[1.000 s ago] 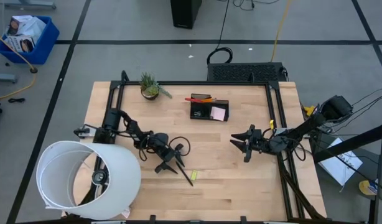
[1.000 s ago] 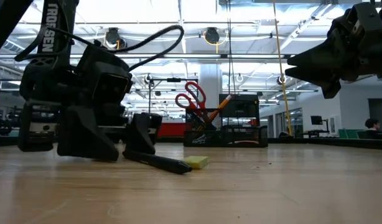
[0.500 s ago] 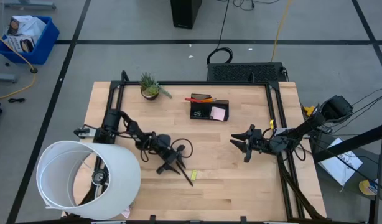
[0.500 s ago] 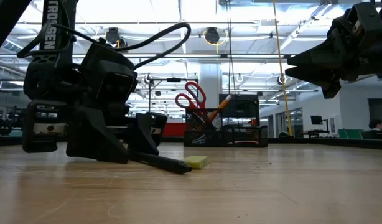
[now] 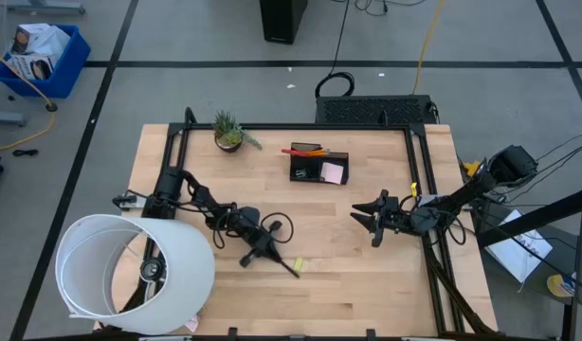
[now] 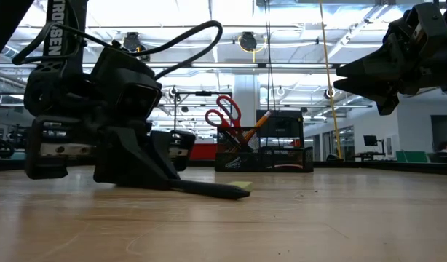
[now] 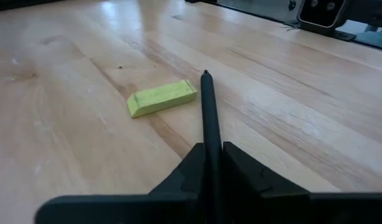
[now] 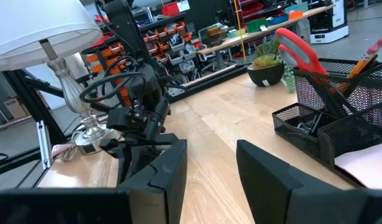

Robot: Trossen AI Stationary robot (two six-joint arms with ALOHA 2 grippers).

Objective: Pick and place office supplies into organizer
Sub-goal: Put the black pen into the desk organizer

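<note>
A thin black pen [image 7: 208, 109] lies on the wooden table, right beside a small yellow-green piece [image 7: 161, 98]. My left gripper [image 5: 263, 246] sits low at the table's left middle, shut on the pen. My right gripper [image 5: 367, 216] hangs open above the table's right side with nothing between its fingers [image 8: 169, 168]. The dark organizer [image 5: 318, 167] stands at the far middle. It holds red-handled scissors [image 6: 223, 113], an orange pencil [image 8: 365, 59] and a pink sticky-note pad [image 5: 334, 172]. My left gripper pinches the pen's rear part [image 7: 211, 163] between its two fingers. The fingers lie along the pen and slant down from the table's left. The pen sticks out past the fingertips, and its free end [image 6: 238, 193] is down at the tabletop by the yellow-green piece.
A large white lampshade [image 5: 130, 275] covers the near left corner, and its glass base [image 8: 85, 124] stands on the near side of my left arm. A small potted plant [image 5: 228, 130] stands at the far left. Bare wood lies between the two grippers and toward the near edge.
My left gripper has shut on the black pen while staying in place. The pen's free end has swung a little toward the table's right and now lies in front of the yellow-green piece in the low view.
</note>
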